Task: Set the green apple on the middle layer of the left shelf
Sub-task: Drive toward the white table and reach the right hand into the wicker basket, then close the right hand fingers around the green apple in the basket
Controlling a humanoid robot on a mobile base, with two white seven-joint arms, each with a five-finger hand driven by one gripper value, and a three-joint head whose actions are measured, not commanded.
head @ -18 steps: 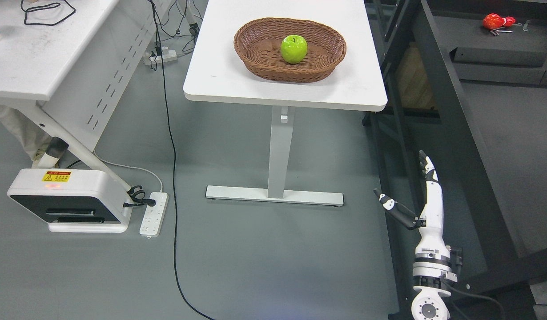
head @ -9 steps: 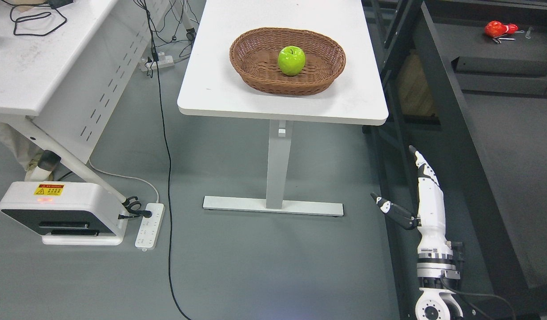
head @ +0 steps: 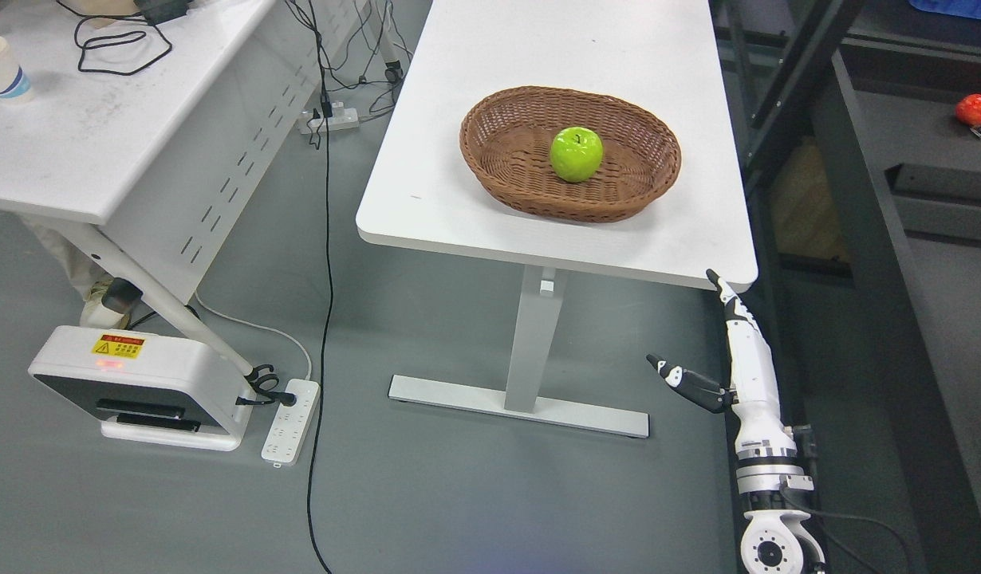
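Raised at the lower right, the right hand (head: 738, 359) is seen with its fingers straight and its thumb splayed out to the left; nothing is held in it. Its fingertips are seen at the near right corner of the white table (head: 427, 199), just above the level of the tabletop. No left hand is shown.

On that table a brown wicker basket (head: 498, 155) is set, oval and shallow, nearer the table's right edge than its left. The green apple (head: 576, 154) is found inside it, upright with its stem on top, a little right of the basket's middle, alone in the basket.

Bare tabletop is left in front of the basket up to the near edge, and a wider strip to its left. Open grey floor is seen below and to the left of the hand, around the table's single leg and flat foot. A dark frame (head: 849, 159) is seen close along the table's right side. At the upper right a red object (head: 975, 110) is seen on a dark surface. A paper cup (head: 0, 70) and a coiled black cable (head: 124, 41) are seen on the white desk (head: 76, 143) at left, well apart from the basket.
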